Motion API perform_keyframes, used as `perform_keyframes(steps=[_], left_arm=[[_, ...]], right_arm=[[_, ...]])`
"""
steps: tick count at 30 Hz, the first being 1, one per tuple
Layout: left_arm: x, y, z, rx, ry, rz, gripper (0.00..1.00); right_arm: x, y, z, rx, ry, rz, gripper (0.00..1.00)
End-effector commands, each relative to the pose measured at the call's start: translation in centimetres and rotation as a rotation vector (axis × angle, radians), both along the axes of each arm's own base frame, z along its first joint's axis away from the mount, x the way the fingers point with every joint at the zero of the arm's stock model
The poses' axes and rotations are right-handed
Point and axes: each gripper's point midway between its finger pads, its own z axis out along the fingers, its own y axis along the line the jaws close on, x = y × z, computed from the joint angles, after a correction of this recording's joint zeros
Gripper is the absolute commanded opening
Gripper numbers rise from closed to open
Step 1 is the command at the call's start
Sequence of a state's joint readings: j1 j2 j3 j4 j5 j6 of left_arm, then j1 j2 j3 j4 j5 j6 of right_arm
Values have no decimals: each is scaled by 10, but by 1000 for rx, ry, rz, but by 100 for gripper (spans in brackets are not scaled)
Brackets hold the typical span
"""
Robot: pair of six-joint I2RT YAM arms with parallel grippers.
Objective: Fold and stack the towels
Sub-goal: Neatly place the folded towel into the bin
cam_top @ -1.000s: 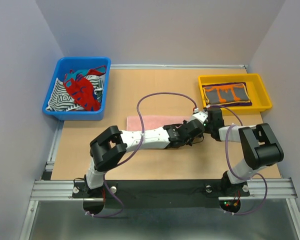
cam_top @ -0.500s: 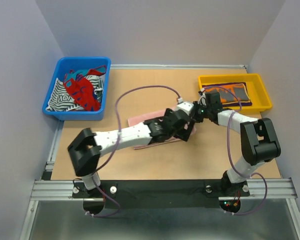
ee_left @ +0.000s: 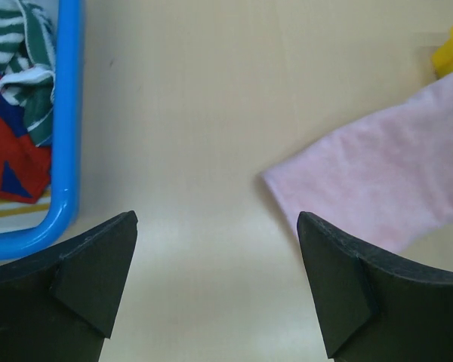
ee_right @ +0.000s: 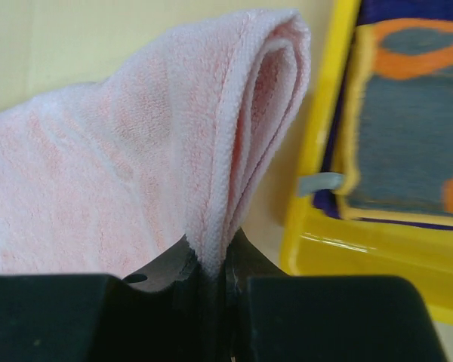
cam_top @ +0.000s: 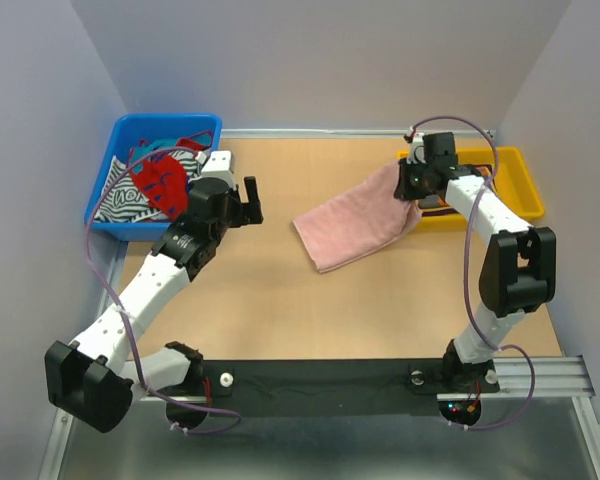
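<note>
Right gripper (ee_right: 210,265): jaws clamped on a folded edge of the pale pink towel (cam_top: 352,226), which trails from the claw down to its left onto the table (cam_top: 280,300). The yellow tray (ee_right: 317,151) lies just right of the claw and holds the grey-and-orange towel (ee_right: 408,113) on the dark purple towel (ee_right: 430,9).

Left gripper (ee_left: 215,226): jaws apart above the table. The blue bin (ee_left: 68,113) lies to its left and the pink towel's end to its right.

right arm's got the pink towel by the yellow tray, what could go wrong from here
1. The right gripper pinches only one bunched end of the pink towel; the rest hangs loose toward the table, so the fold may fall open in transit.
2. The towel hangs beside the yellow tray rim and could snag there or land half outside.
3. The left gripper is open by the blue bin, giving no support.
</note>
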State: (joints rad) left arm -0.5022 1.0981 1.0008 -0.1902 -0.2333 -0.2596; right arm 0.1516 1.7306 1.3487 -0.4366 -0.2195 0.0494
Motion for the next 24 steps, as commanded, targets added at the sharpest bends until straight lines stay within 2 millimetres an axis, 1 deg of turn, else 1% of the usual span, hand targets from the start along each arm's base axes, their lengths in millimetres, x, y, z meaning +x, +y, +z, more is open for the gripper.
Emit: perform_keyframes(steps=[1,2,3,4,5,6,7,8,9,10,11,12,13,16,17,20,24], left_arm=[[7,18,-30,34,29,-13,99],[7,20,-35,33,45,-11,99],[7,21,-36,34,47,-10,99],[6,24,-41,44,51,2,99],[6,27,-41,60,49,10,99],[7,32,-44,77,53,32,99],[8,44,-45,111,53,90,99],[9,49,-46,130,57,116,99],[11,56,-45,147,50,155,99],[10,58,-50,157,61,161,99],[11,58,-50,155,60,162,99],[10,57,-52,153,67,155,99],[11,56,-56,159,73,156,99],[13,61,-59,178,81,180,99],[14,62,-64,188,93,186,99],[16,64,-74,207,112,198,99],[18,71,-85,238,135,236,99]], right_arm=[[22,-66,32,-182,-72,-73,1],[25,-81,37,-218,-83,-79,1],[32,-90,53,-242,-123,-90,0],[34,-107,58,-297,-132,-110,1],[38,-113,63,-324,-142,-111,1],[42,-125,63,-344,-135,-120,1],[49,-136,75,-372,-156,-115,1],[53,-145,81,-409,-162,-129,0],[61,-150,86,-437,-174,-130,0],[63,-163,89,-503,-172,-136,0],[66,-170,91,-532,-174,-147,1],[72,-181,96,-573,-177,-177,1],[75,-191,99,-587,-178,-203,1],[82,-211,109,-616,-193,-251,0],[88,-218,114,-633,-203,-259,0],[97,-230,121,-690,-220,-240,1],[104,-240,127,-696,-241,-223,0]])
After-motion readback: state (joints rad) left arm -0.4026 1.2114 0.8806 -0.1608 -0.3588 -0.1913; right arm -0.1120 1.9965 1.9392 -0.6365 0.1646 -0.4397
